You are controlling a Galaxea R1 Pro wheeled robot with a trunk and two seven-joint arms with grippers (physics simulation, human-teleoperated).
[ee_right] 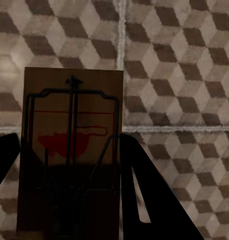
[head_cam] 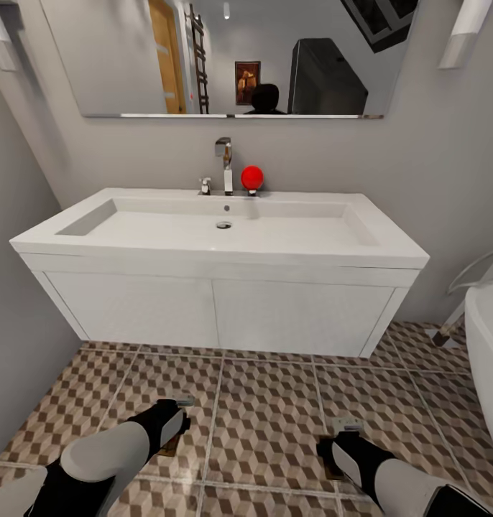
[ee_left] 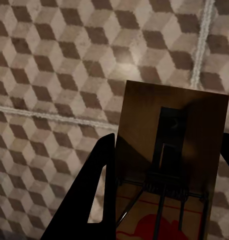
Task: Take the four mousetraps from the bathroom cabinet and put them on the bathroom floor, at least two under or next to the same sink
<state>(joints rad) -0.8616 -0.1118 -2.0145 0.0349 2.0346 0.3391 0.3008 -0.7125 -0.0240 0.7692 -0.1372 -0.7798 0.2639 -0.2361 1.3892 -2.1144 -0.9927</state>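
Observation:
My left gripper (head_cam: 176, 424) hangs low over the bathroom floor (head_cam: 268, 409), shut on a brown mousetrap (ee_left: 169, 160) with a wire spring and red print. My right gripper (head_cam: 343, 441) is also just above the tiles and shut on a second mousetrap (ee_right: 72, 145). In both wrist views the black fingers (ee_left: 97, 195) (ee_right: 149, 195) press the trap's long edges over cube-pattern tiles. The wide white sink (head_cam: 203, 251) with its chrome tap (head_cam: 225, 165) stands directly ahead on a white vanity (head_cam: 218, 309) whose fronts are shut. Whether this vanity is the cabinet I cannot tell.
A red ball (head_cam: 251, 177) sits beside the tap. A mirror (head_cam: 225, 57) hangs above the sink. A white bathtub (head_cam: 487, 345) edges in at the right, and a grey wall (head_cam: 16, 287) closes the left side. Open tiles lie between my grippers and the vanity.

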